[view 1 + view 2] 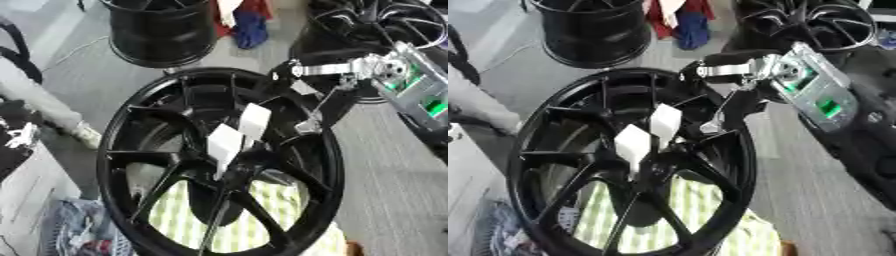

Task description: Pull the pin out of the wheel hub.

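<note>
Black wheel hub (219, 160) fills the middle of both views, tilted, spokes facing the camera, lower rim cut off by the bottom edge. Two pale, chunky, cube-like pieces (238, 132) stand out of the hub centre, one just above the other; can't tell which part, if any, is the pin, and where they seat in the hub is lost in black.

Right hand (728, 102) comes in from the upper right, over the hub's upper right rim. Fingers (715, 121) curl down toward a spoke just beside the pale pieces, apart from them, nothing visibly held. Wrist shows silver joints and a green-lit board (820, 97).

Left hand not visible.

Under the hub: green-and-white checked cloth (262, 220), seen through the spokes. Beyond it on grey floor (385, 190): a second black rim (162, 32) at top left, another dark wheel (811, 25) at top right, partly hidden by the arm. Red and blue fabric (249, 22) between them.
</note>
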Available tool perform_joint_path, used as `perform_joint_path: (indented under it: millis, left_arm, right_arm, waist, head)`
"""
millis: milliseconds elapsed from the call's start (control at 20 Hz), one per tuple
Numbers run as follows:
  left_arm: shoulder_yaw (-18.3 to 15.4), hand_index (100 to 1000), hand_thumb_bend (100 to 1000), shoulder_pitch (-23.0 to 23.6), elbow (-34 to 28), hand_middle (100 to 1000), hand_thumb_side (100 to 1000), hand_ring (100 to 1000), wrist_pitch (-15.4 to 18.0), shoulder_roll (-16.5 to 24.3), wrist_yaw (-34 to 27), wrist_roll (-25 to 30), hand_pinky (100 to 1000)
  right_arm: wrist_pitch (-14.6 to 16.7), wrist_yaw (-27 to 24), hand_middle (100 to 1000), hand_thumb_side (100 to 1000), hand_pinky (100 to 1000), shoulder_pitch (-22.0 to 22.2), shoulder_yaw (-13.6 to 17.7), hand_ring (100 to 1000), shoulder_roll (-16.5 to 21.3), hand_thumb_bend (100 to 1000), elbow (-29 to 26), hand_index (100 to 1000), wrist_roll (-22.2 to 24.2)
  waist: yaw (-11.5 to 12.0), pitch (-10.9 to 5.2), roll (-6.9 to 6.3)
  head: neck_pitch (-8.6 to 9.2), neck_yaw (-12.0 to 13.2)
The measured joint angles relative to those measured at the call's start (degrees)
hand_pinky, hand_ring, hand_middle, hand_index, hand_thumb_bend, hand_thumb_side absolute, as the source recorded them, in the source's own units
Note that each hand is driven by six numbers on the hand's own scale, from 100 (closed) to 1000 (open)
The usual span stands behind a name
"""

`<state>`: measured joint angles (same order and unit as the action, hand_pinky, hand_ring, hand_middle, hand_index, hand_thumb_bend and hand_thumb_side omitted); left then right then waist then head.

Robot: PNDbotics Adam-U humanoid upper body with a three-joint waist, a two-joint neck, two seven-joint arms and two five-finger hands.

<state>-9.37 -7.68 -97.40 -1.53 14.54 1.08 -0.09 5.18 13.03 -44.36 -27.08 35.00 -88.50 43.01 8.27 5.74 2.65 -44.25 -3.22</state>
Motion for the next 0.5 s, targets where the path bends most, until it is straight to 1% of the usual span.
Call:
perform_joint_path:
  millis: [500]
  left_arm:
    - [0.0,764,287,0.0,0.0,626,295,603,0.0,0.0,0.0,0.0,552]
  right_arm:
    - [0.5,0.0,841,258,802,-1.1,-0.9,836,-2.1,334,0.7,919,0.6]
  waist:
    - [0.3,0.01,-0.05]
  head:
    - [0.0,-0.1]
